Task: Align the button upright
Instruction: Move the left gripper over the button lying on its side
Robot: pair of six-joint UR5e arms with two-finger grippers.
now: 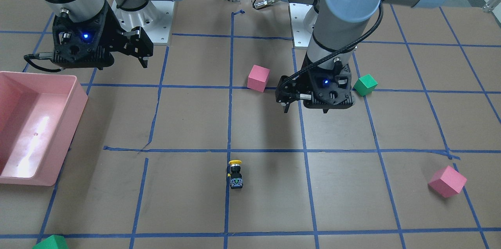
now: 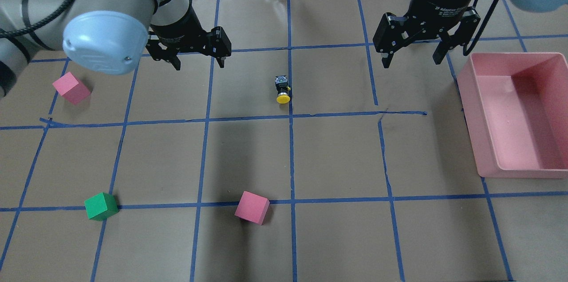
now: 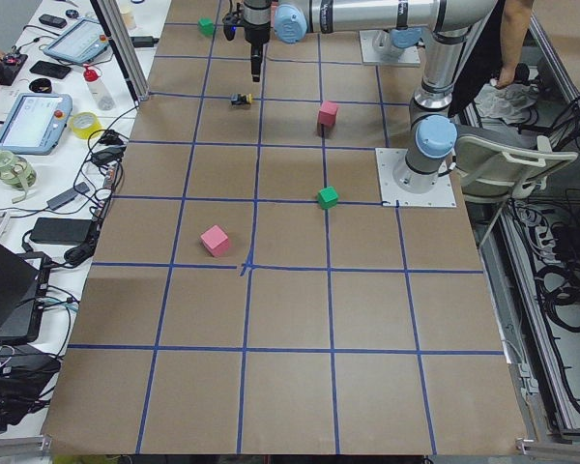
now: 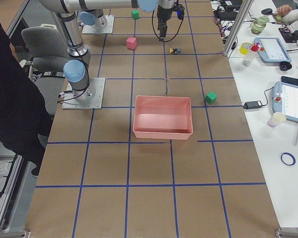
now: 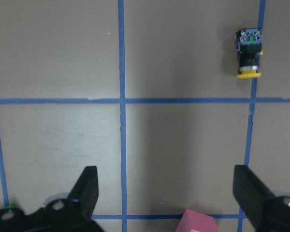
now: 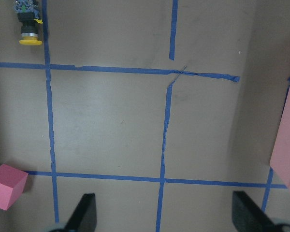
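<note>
A green cube (image 1: 51, 242) sat nearest, well apart from the button (image 1: 235, 174), which lay on its side beside a tape line (image 1: 229, 123). The left gripper (image 2: 199, 64) and right gripper (image 2: 411, 62) hung spread and empty. Pinched off-centre, the tiny button might squirt away or topple once stood. The pink bin (image 2: 510, 55) held nothing.

One button (image 1: 235, 174), four cubes (image 1: 258, 78) (image 1: 447, 181) (image 1: 365, 84) (image 1: 51, 243), one bin (image 1: 27, 179)

light: bright, even | shadows: soft | glare: pink bin (image 1: 58, 100) | focus: sharp
</note>
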